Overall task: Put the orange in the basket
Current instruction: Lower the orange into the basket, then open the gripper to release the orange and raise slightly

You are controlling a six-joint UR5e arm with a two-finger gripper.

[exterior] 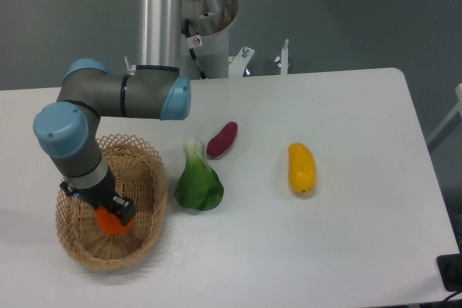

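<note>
Orange skin, smooth and bright: the orange point(110, 222) sat low inside the basket point(144, 232), towards the middle of the bowl, with the gripper point(108, 210) directly over it and closed on it, as far as the top-down view let me judge. Whether the fruit rested on the woven floor or hung just above it could not be told.

Handling, by judgement: round, firm, moderately heavy for its size, with a waxy skin likely to slip under a shallow pinch. Best taken across its widest part, jaws on opposite sides. Not fragile, and a short drop into wicker should not hurt it, though it might roll towards the basket wall.

Hidden or unclear: the fingers were mostly masked by the wrist housing and the fruit, and only part of the orange showed below the gripper. The arm's grey link and blue joint covered the basket's upper left rim. The basket's lattice blurred at this resolution. The basket stood on the white counter point(346, 250), near its left front corner.
</note>
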